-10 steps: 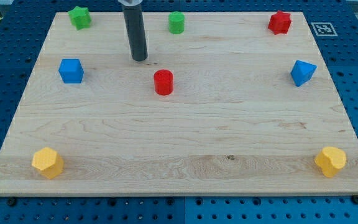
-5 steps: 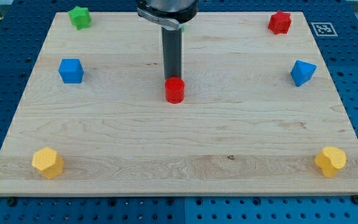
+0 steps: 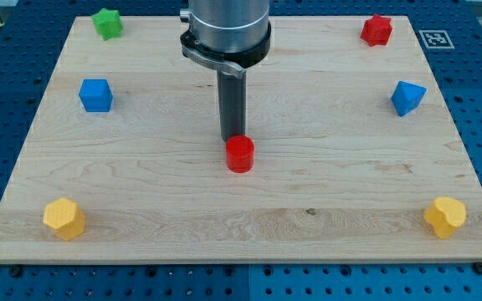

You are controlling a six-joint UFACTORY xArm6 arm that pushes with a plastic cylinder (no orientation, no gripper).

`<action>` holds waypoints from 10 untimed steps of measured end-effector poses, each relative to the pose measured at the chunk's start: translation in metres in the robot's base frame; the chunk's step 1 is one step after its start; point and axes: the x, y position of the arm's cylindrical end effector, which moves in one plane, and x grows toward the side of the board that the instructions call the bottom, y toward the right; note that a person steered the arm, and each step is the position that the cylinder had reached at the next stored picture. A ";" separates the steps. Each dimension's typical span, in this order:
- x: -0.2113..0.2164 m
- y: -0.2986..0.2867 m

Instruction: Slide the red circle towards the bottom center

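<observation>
Since my tip (image 3: pixel 232 140) sits touching the red circle (image 3: pixel 240 155) on its top side, w/ the circle mid-board, the bottom-center push line looks good; no fingers here, just a rod.

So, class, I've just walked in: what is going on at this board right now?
The arm's rod is pushing the red circle down the wooden board. My tip sits right behind the circle, on its top side in the view, apparently touching it. The circle lies near the board's middle, not yet at the bottom center. The other blocks sit near the edges, away from the tip.
</observation>
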 end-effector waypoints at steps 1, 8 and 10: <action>0.009 0.000; 0.051 0.027; 0.061 0.027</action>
